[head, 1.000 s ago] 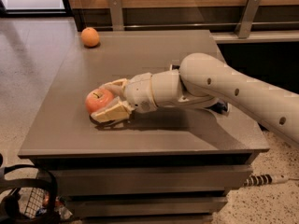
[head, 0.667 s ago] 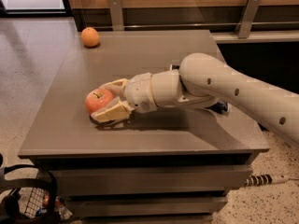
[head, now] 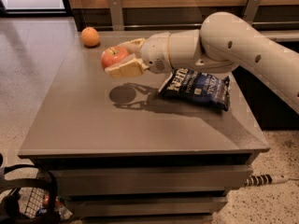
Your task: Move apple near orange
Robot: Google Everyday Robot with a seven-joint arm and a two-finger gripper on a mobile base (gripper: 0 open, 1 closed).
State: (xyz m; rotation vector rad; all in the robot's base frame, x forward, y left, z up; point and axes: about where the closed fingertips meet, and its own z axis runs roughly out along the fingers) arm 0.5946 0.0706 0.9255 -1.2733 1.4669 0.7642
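The reddish apple with a yellowish blush and a short dark stem is held between the cream fingers of my gripper. The gripper is shut on it and holds it in the air above the grey table; its shadow lies on the tabletop below. The small plain orange sits at the table's far left corner, a short way up and left of the apple, apart from it. My arm reaches in from the right.
A dark blue chip bag lies on the table right of centre, under my forearm. A wooden wall with metal brackets runs behind the table. A black wire basket stands on the floor at bottom left.
The apple has been lifted off the tabletop and carried back towards the orange. The chip bag, hidden by the arm before, now shows.
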